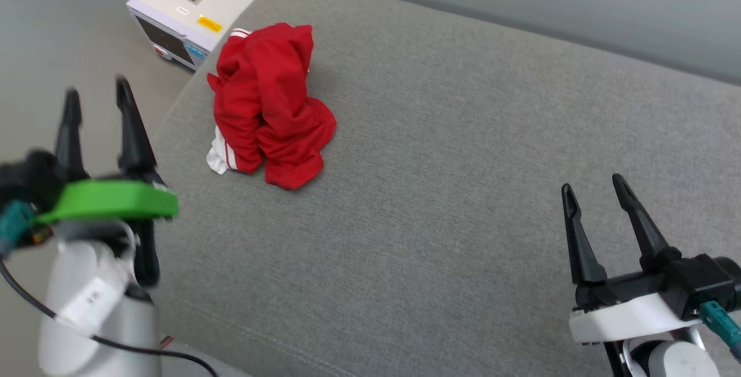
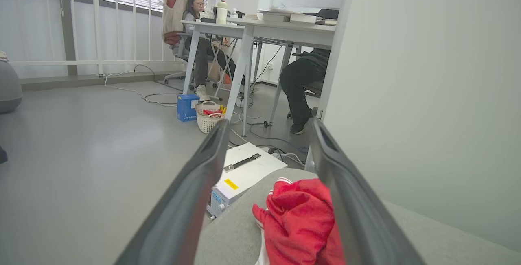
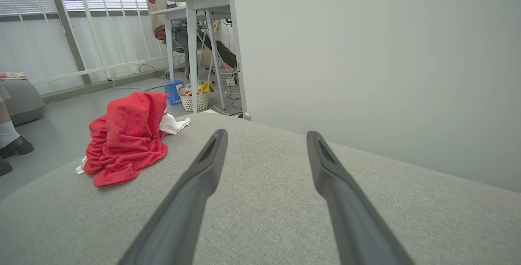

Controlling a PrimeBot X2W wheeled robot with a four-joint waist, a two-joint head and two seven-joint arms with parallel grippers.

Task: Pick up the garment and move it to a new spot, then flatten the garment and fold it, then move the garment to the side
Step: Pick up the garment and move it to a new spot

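The garment (image 1: 268, 105) lies crumpled in a red heap with bits of white sleeve on the grey cushion (image 1: 451, 191), near its far left corner. It also appears in the left wrist view (image 2: 299, 220) and the right wrist view (image 3: 126, 143). My left gripper (image 1: 97, 96) hovers open off the cushion's left edge, to the left of and nearer than the heap, nothing between its fingers. In its own view the left gripper (image 2: 268, 128) frames the heap. My right gripper (image 1: 593, 186) stands open over the cushion's near right, far from the garment; its own view (image 3: 264, 134) shows bare cushion between the fingers.
A white box-shaped device (image 1: 191, 12) with a black handle sits on the floor beyond the cushion's far left corner. A pale wall (image 1: 579, 6) runs behind the cushion. Further off are desks (image 2: 264, 29), seated people (image 2: 199, 45), a basket (image 2: 207, 116) and floor cables.
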